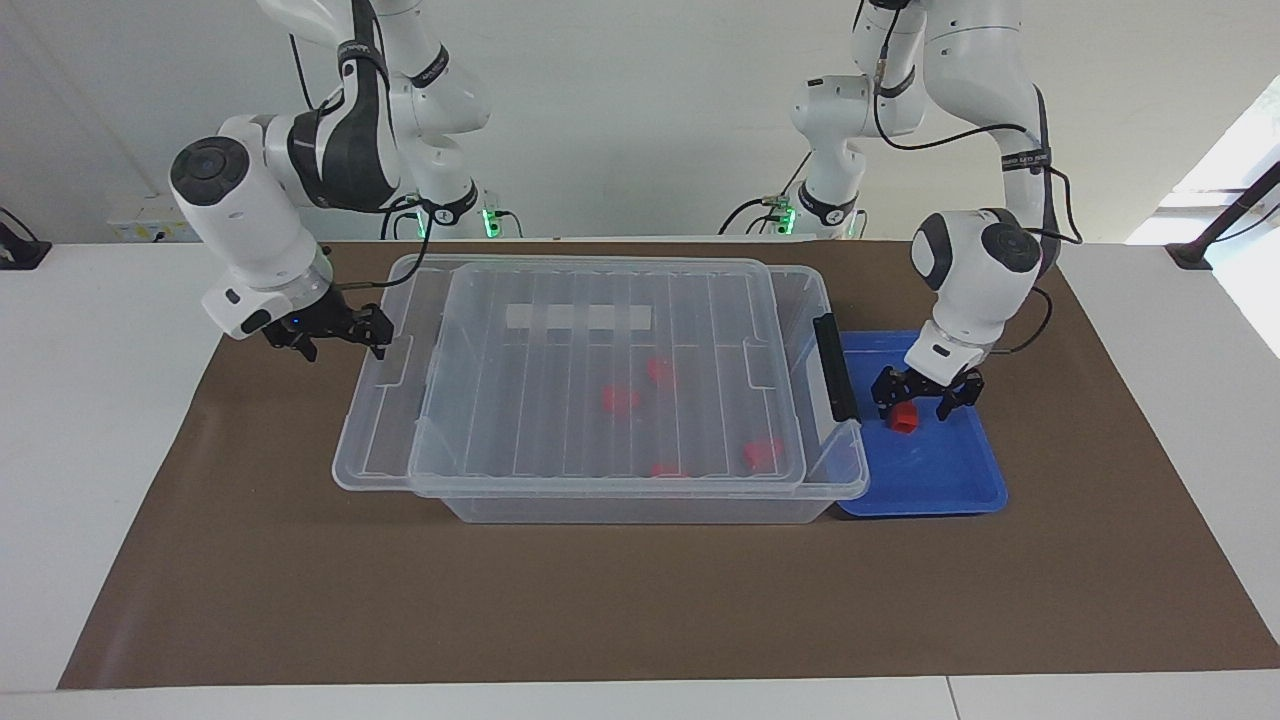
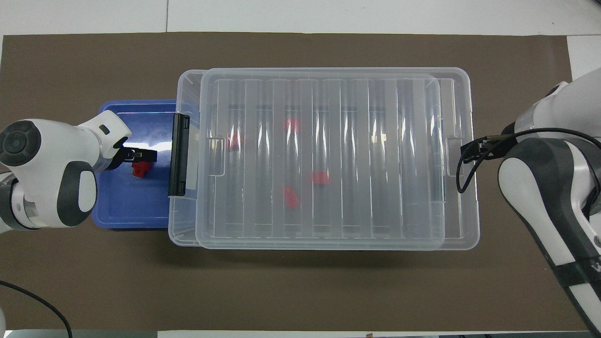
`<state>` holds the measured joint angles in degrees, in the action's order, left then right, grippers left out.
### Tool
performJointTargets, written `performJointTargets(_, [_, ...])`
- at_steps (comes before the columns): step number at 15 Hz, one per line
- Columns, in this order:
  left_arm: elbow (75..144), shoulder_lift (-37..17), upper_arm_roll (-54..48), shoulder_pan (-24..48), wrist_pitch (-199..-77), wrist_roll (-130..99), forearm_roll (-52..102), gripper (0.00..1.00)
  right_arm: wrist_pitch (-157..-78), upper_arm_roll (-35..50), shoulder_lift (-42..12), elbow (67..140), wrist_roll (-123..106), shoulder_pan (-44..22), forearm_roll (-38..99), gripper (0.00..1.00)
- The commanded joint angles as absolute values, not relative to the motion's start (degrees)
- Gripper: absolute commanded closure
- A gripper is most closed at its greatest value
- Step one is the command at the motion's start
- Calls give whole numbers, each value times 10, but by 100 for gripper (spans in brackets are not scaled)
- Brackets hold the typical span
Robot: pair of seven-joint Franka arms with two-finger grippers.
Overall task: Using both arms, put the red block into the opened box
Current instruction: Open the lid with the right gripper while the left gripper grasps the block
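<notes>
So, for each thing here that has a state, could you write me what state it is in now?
box: on the mat, partly uncovered at the left arm's end.
lid: slid toward the right arm's end, overhanging the box there.
red block: upright in the blue tray.
four red pieces: inside the box.
left gripper: open, down around the red block.
right gripper: open, at the lid's overhanging end; contact unclear.
</notes>
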<state>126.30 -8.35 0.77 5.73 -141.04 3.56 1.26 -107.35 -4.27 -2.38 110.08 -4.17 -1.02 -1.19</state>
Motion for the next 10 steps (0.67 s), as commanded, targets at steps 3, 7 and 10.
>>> performJointTargets(3, [1291, -80, 11, 62, -1437, 40, 2, 11, -1091, -61, -11, 1118, -88, -5, -18, 0])
performJointTargets(7, [1304, -76, 11, 62, -1438, 33, 2, 100, -1100, -90, -12, 1118, -127, -4, -18, 0])
performJointTargets(10, [1301, -76, 11, 62, -1437, 27, 2, 100, -1100, -105, -13, 1117, -146, -4, -18, 0])
